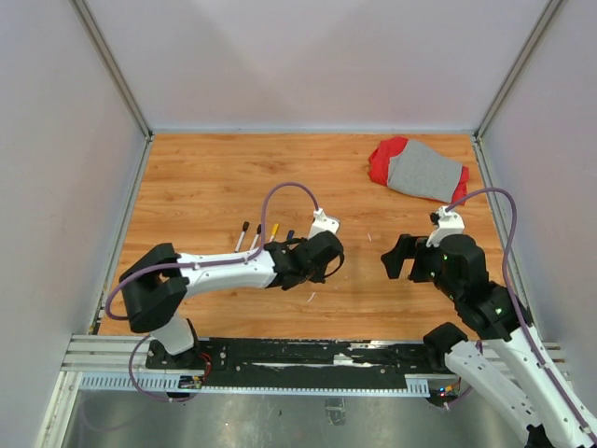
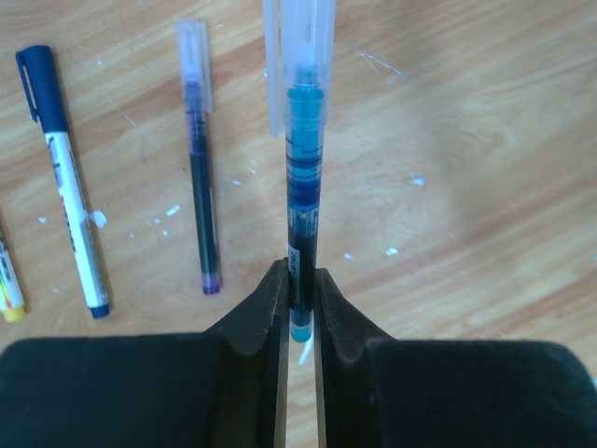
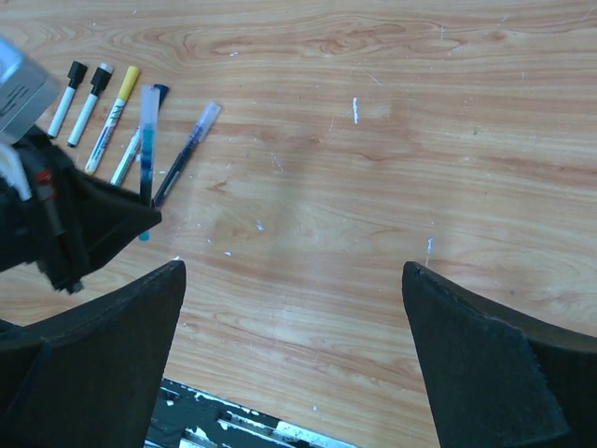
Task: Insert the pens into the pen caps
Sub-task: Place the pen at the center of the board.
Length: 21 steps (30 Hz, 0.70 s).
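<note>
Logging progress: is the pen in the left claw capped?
Capped: a clear cap covers the tip of the blue pen, gripped by the left claw.

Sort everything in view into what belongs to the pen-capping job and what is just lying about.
Job:
- blue pen, clamped in the left gripper
- purple pen
- navy-capped white pen
- yellow-capped pen
- two black-capped pens
- right gripper, open and empty

Lying about:
- red and grey cloth, far right

Thin white-barrelled pens (image 1: 255, 238) in a row on wooden tabletop (image 1: 205, 177) left of centre, crumpled red-and-grey cloth (image 1: 420, 171) far right
</note>
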### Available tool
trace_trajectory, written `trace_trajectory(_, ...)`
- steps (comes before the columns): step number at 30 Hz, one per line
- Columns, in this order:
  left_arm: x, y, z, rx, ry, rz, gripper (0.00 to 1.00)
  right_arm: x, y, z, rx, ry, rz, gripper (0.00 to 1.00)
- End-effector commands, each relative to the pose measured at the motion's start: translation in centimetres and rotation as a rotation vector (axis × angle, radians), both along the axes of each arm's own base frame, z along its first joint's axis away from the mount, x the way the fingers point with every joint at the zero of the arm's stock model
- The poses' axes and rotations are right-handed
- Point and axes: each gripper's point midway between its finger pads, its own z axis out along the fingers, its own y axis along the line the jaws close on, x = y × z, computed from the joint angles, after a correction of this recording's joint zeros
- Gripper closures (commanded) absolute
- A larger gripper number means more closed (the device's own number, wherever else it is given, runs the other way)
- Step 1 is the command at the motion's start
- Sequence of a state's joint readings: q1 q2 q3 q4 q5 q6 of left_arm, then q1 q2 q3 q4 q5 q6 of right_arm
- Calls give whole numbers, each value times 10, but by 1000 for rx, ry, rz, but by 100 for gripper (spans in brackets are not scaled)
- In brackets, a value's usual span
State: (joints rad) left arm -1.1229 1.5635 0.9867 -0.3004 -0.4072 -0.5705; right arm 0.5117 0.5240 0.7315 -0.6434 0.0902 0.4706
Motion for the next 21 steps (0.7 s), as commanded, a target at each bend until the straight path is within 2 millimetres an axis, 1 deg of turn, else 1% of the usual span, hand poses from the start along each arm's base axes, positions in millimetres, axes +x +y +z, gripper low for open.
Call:
trace_trajectory(1,17,8,-16,148,39,-14,99,-6,-13,2,-16,4,-48,2)
trace_trajectory(3,22,8,-24,191,66,-21,95,-8,-17,3,-22,4,-61,2)
trace_trajectory(4,25,9,-32,211,86,-25,94,-8,-18,2,-24,7,-65,1)
trace_trajectory(6,26,7,-39,232,119,-40,93,-10,-19,-1,-26,23,-71,2)
trace_trajectory(12,28,6,-49,249,176,-53,90,-14,-20,-9,-38,55,-72,2)
trace_trajectory(21,16,5,-59,239,248,-81,87,-15,-18,-16,-36,74,-66,2)
